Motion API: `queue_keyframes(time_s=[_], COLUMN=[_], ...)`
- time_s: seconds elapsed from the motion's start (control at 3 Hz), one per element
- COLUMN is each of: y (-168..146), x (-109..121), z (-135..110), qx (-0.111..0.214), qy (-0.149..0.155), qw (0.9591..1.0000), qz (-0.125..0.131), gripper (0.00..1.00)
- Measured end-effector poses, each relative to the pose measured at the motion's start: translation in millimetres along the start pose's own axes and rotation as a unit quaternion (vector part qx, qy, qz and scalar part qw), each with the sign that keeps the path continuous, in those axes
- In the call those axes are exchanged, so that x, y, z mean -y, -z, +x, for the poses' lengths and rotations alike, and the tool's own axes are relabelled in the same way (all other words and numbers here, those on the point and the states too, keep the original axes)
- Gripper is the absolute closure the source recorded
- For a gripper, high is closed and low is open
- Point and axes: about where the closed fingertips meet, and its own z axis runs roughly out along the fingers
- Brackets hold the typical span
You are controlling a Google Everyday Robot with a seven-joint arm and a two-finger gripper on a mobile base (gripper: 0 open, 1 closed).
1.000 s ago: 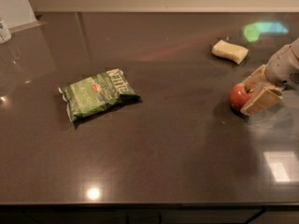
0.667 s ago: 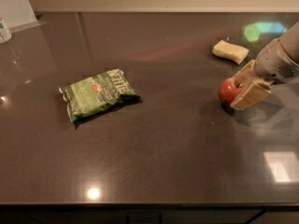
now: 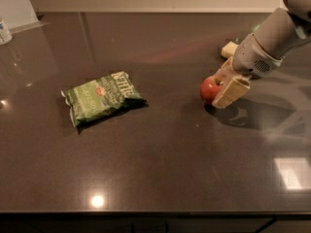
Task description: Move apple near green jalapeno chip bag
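The red apple (image 3: 209,90) sits between the tan fingers (image 3: 230,92) of my gripper (image 3: 221,85), right of the counter's middle, just above the dark surface. The gripper is shut on the apple; the arm reaches in from the upper right. The green jalapeno chip bag (image 3: 101,98) lies flat on the counter to the left, well apart from the apple, with white lettering facing up.
A pale yellow block (image 3: 228,49) lies behind the gripper, partly hidden by the arm. A white bottle (image 3: 4,31) stands at the far left edge. The dark counter (image 3: 160,164) runs to a front edge near the bottom.
The gripper has carried the apple leftward across the counter, toward the chip bag. The bag and the yellow block have not moved.
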Motion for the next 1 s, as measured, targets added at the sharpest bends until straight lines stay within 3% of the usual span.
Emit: queue_keyframes(time_s=[1.0], y=[-48.3], x=[-6.3], z=[-68.8], qx=[0.001], qy=[0.071], qw=[0.9969], qz=[-0.034], gripper=[1.0])
